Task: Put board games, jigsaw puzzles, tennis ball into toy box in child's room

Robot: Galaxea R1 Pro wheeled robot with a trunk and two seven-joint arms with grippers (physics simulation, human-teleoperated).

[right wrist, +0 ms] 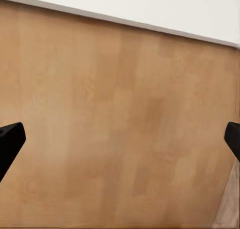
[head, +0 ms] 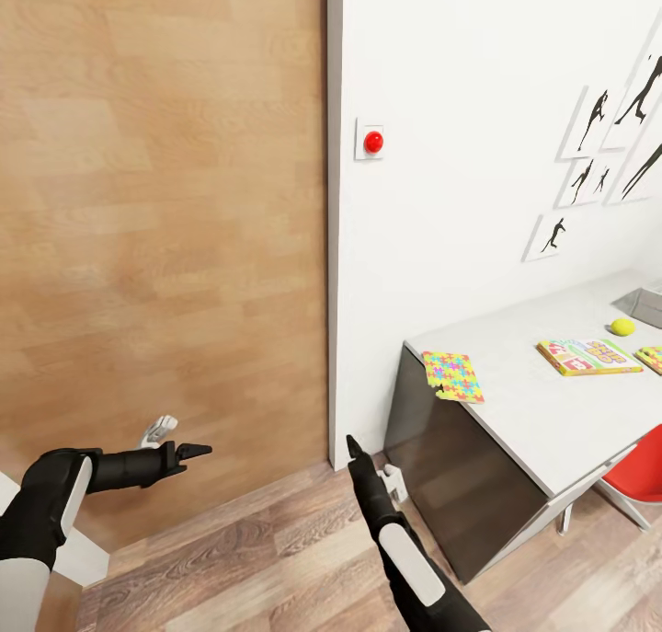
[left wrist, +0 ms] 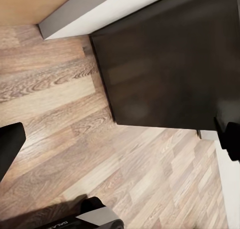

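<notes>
On the light-grey table [head: 542, 411] at the right lie a jigsaw puzzle [head: 452, 376] near its left end, a flat colourful board game [head: 588, 356], and the yellow-green tennis ball [head: 622, 327] just beyond it. A second jigsaw puzzle [head: 652, 359] and a corner of the grey toy box [head: 646, 304] are cut off by the right edge. My left gripper [head: 179, 441] hangs open over the floor in front of the wooden wall. My right gripper [head: 370, 462] is open too, low beside the table's dark end panel [head: 441, 485]. The bed is out of view.
A wood-panelled wall [head: 156, 227] fills the left, meeting a white wall with a red button [head: 372, 142]. A red chair [head: 639, 471] stands under the table's front. The left wrist view looks down at the dark panel [left wrist: 165, 64] and plank floor [left wrist: 100, 159].
</notes>
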